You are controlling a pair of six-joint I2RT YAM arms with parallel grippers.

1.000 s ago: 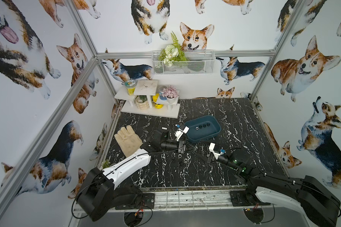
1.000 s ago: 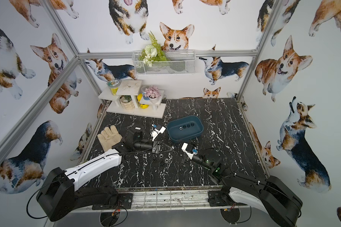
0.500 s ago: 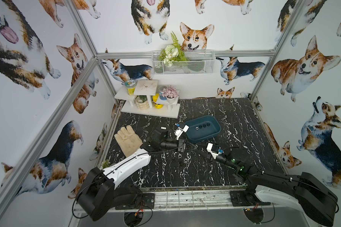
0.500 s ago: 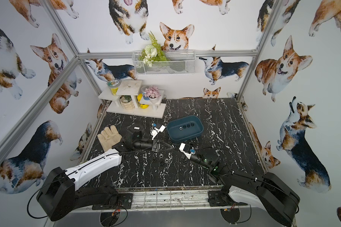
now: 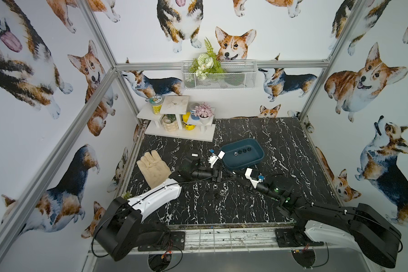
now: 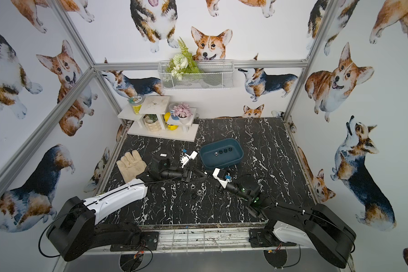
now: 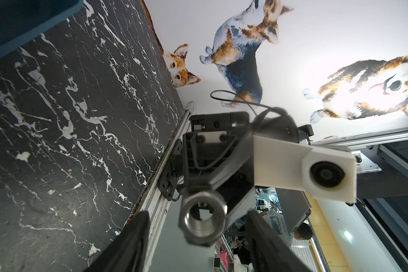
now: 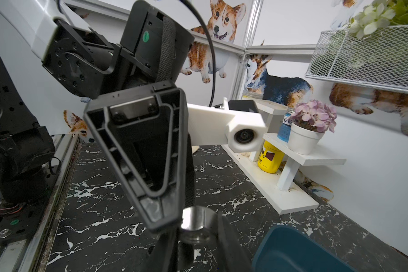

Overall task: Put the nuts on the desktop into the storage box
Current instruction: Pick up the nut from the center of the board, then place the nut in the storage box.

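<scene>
Several nuts (image 5: 245,150) lie in the storage box (image 5: 245,166); loose nuts (image 5: 221,193) wait on the desktop (image 5: 292,183). Near the box, the right gripper (image 8: 198,237) pinches a silver nut (image 7: 203,219); the left gripper (image 7: 196,214) stands open around it.

Walls: white panels w/ corgi print (image 5: 292,35) on 3 sides.
Frame: alu rails (image 5: 151,66); horiz bar at 12 o'clock, more rails off both back corners.
Basket: white wire mesh basket (image 5: 233,80) on back wall, 12 o'clock; artificial flowers (image 5: 205,63) at its 9 o'clock end.
Shelf: white stepped shelf (image 5: 181,135), 11 o'clock, against back wall; holds green-lid jar (image 5: 156,106), yellow can (image 5: 189,122), pink potted plant (image 5: 204,110).
Light: bright, even; glare patch (image 7: 353,94) on wall in left wrist view.
</scene>
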